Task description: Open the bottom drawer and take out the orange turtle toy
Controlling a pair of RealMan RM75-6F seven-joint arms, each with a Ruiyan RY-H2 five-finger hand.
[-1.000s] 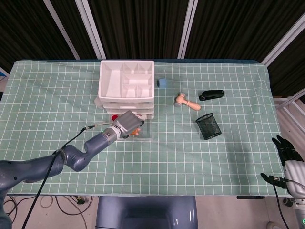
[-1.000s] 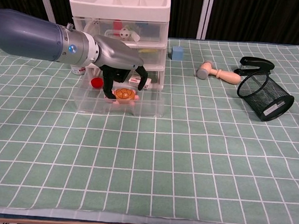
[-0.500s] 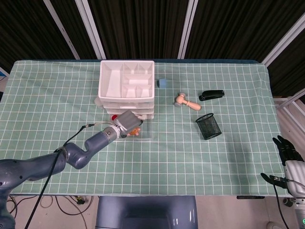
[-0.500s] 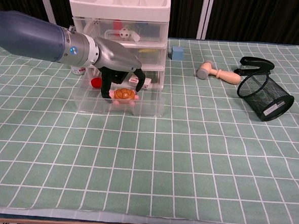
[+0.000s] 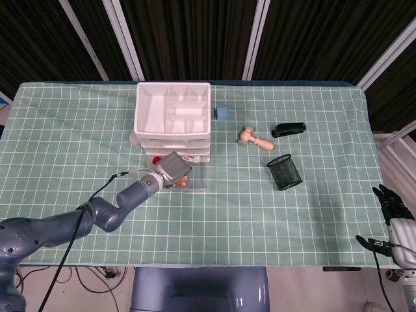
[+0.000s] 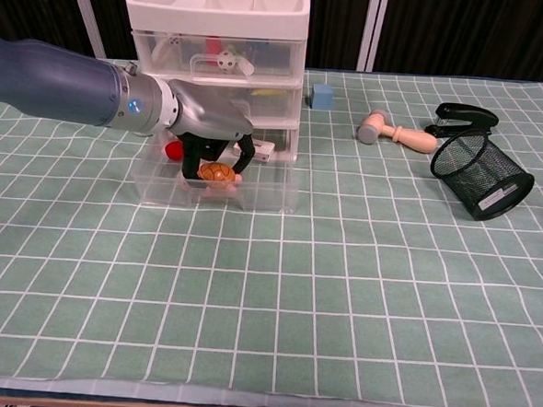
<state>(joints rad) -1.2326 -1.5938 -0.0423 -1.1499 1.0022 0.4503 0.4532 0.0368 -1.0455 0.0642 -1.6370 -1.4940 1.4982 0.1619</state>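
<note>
We see the small orange turtle toy with its pink underside (image 6: 217,172) inside the pulled-out clear plastic bottom drawer (image 6: 162,189) of the white three-tier drawer cabinet (image 6: 217,34), gripped between the dark fingers (image 6: 245,153) of our left hand (image 6: 213,137), which curl down around it from above. From the head view the toy shows only as a sliver of orange (image 5: 185,179) beside that grey hand (image 5: 172,168), so we cannot tell there how it sits. A red round object (image 6: 173,149) lies further back in the same drawer, and a white-and-red block (image 6: 264,150) lies near the drawer's right rear. The upper drawers of the cabinet are closed, with small toys showing through their clear fronts. Our right hand (image 5: 392,207) hangs off the table's right edge, well apart from everything, fingers loosely apart and holding nothing. On the green checked tablecloth (image 6: 340,291), to the cabinet's right, are a small blue cube (image 6: 322,97), a wooden mallet (image 6: 393,132), a black stapler (image 6: 461,115), and a black mesh pen cup (image 6: 479,177) tipped on its side just beside the stapler.
</note>
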